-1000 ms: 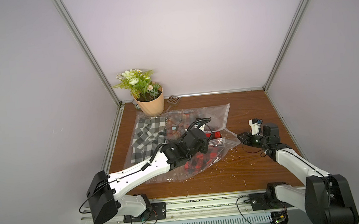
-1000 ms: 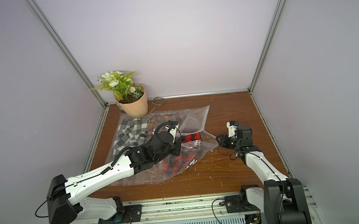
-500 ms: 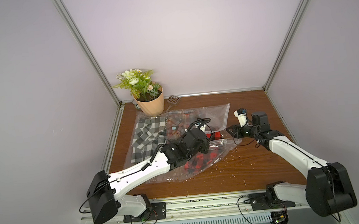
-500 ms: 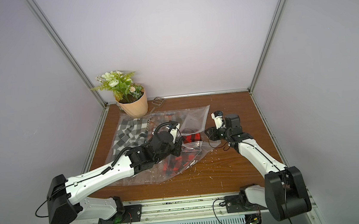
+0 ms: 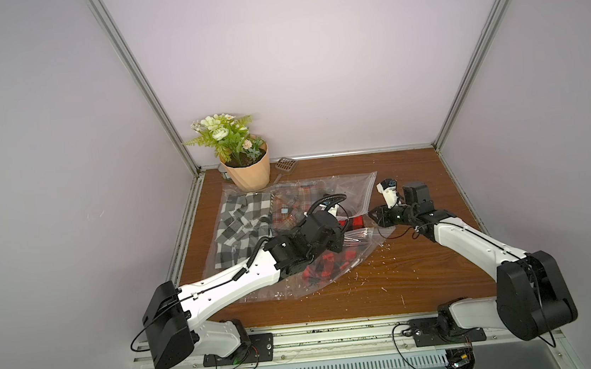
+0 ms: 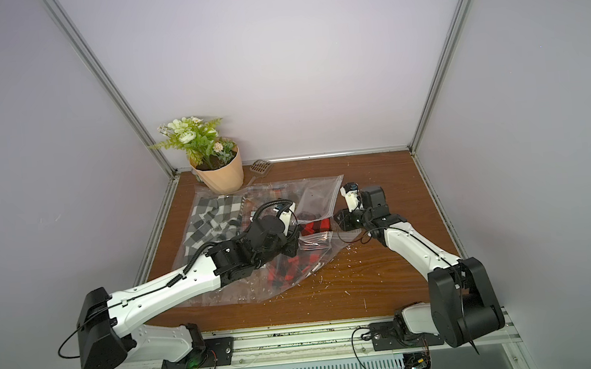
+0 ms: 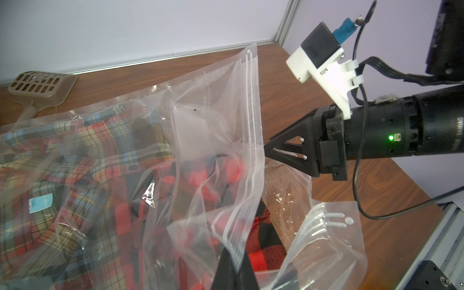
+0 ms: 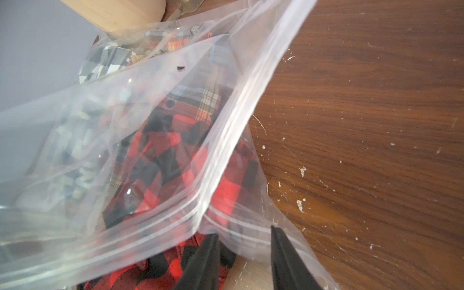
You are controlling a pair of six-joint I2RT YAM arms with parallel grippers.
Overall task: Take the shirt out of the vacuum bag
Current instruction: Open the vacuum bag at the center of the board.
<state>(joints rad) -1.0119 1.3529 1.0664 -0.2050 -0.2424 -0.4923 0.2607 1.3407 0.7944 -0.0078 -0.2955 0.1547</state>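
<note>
Observed: the red-black shirt (image 8: pixel 155 160) lies inside the vacuum bag (image 5: pixel 354 194) on the counter (image 5: pixel 424 272), its edge at the open mouth. The left pincer (image 7: pixel 234 268) is clamped on the zip strip (image 7: pixel 251 140). The right pincer (image 8: pixel 243 232) is narrowly parted at the mouth, beside the shirt.

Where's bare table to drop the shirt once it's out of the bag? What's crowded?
Free: table between vacuum bag, rear wall and right arm; also the front strip between bag and base rail, flecked with white crumbs. Crowded: flower pot and scoop corner, and the bag mouth where left claw and right claw meet.
</note>
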